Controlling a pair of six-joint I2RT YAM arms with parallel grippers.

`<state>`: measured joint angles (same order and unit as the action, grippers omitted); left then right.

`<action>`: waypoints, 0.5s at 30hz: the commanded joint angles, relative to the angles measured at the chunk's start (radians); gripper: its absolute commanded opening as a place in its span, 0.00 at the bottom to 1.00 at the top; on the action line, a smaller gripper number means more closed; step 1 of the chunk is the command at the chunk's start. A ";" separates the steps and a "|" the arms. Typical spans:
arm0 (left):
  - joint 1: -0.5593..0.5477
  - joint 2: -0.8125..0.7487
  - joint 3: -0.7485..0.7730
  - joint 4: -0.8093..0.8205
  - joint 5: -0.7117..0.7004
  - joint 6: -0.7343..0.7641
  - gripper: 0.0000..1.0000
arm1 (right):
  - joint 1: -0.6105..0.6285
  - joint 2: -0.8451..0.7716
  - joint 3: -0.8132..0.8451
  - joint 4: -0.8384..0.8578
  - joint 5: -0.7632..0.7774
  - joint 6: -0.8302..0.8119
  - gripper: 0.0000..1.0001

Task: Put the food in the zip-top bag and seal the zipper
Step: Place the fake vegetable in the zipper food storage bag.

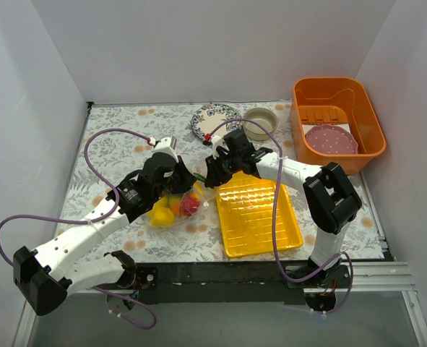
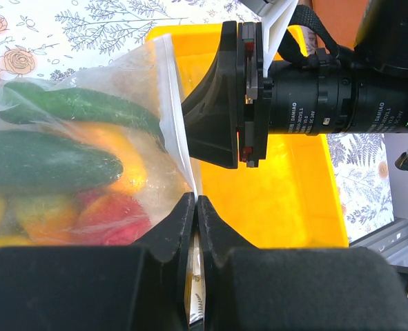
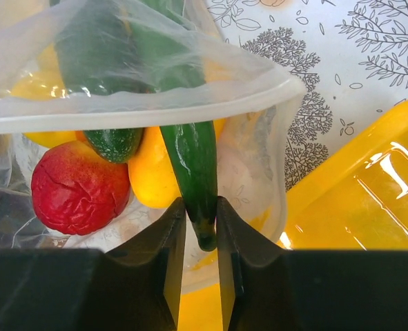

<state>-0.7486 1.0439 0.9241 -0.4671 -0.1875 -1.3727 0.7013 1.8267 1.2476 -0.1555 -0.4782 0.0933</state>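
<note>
White arms [image 1: 72, 249], black joints [image 1: 332, 195], black grippers [image 2: 196, 210], looping purple cables [image 1: 274, 217].

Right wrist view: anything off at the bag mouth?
Yes. The green chili looks to poke out of the zip-top bag past the zipper, tip pinched by the right gripper; the mouth can't close over it.

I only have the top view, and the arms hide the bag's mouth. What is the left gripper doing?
Observer: The left gripper is shut on the zip-top bag, right on its pale zipper.
Operator: And the right one?
Observer: The right gripper has its fingers closed against the tip of the green chili.
Operator: What else is in the bag?
Observer: A dark green cucumber lies inside, next to a red piece.
</note>
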 commanded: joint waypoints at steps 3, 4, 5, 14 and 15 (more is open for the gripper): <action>0.000 -0.018 0.013 0.008 -0.004 0.004 0.02 | 0.000 -0.018 0.038 0.059 -0.054 0.016 0.28; 0.002 -0.019 0.012 0.008 -0.004 0.003 0.02 | 0.000 -0.018 0.039 0.062 -0.056 0.020 0.28; 0.002 -0.019 0.010 0.010 -0.004 0.003 0.02 | 0.000 -0.020 0.045 0.066 -0.063 0.022 0.28; 0.002 -0.012 0.016 0.010 0.002 0.001 0.02 | 0.000 0.025 0.105 0.111 -0.109 0.062 0.28; 0.002 -0.012 0.016 0.012 0.005 0.003 0.01 | 0.000 0.031 0.108 0.123 -0.115 0.071 0.29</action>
<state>-0.7483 1.0439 0.9241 -0.4671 -0.1875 -1.3727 0.7013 1.8351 1.3029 -0.1059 -0.5446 0.1333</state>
